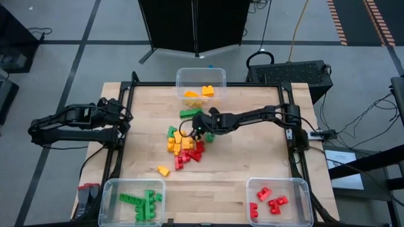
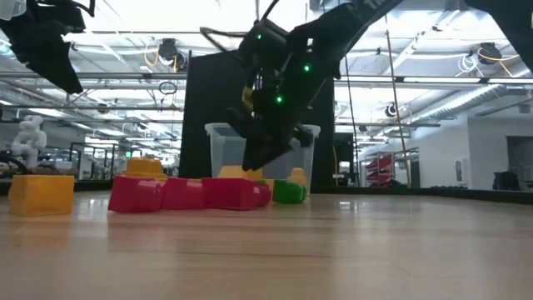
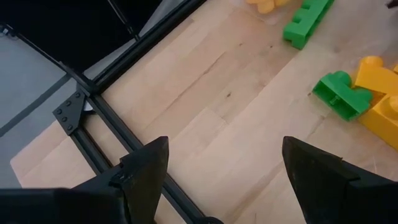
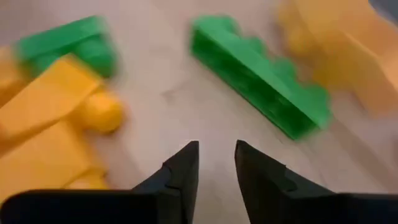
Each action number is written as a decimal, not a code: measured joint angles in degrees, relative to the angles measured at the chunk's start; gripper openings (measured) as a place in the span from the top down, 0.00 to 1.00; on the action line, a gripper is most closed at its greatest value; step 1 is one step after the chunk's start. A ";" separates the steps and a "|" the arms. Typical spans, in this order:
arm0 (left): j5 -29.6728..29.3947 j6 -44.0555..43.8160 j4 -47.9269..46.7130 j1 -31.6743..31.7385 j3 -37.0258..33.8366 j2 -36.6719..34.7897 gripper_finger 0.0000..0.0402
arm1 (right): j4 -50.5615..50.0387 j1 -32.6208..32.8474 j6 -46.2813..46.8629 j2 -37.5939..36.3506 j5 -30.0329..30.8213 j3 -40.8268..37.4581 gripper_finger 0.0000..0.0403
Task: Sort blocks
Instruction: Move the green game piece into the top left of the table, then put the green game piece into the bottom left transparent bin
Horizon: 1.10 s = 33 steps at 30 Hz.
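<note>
A pile of red, yellow and green blocks (image 1: 184, 144) lies at the table's middle. A long green block (image 1: 189, 113) rests flat on the wood just beyond it, and one yellow block (image 1: 163, 170) lies alone nearer the front. My right gripper (image 1: 197, 128) hovers over the pile's far side. In the right wrist view my right gripper (image 4: 216, 149) has its fingers drawn close, empty, above bare wood between the long green block (image 4: 261, 81) and yellow blocks (image 4: 50, 118). My left gripper (image 3: 224, 155) waits open at the table's left edge.
A clear bin with yellow blocks (image 1: 201, 85) stands at the far edge. A bin with green blocks (image 1: 132, 202) is at the near left and a bin with red blocks (image 1: 278, 202) at the near right. A black frame (image 1: 126, 113) borders the table.
</note>
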 joint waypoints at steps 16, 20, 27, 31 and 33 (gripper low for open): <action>1.59 -0.09 1.64 0.01 0.00 0.00 0.28 | 2.87 -1.44 17.82 0.30 8.09 -0.02 1.00; 8.04 -0.04 10.71 -0.01 0.00 0.00 0.28 | 3.86 1.00 16.38 -4.00 8.31 -0.07 1.00; 5.69 0.06 33.34 0.01 0.00 3.26 0.28 | 3.28 9.21 7.25 -22.20 19.43 0.00 1.00; 3.16 3.22 46.07 0.01 0.00 12.00 0.30 | 1.15 13.93 1.83 -33.20 27.82 0.04 1.00; 3.07 4.00 50.27 -0.01 0.00 17.67 0.35 | -0.11 16.80 0.08 -37.64 32.00 0.07 1.00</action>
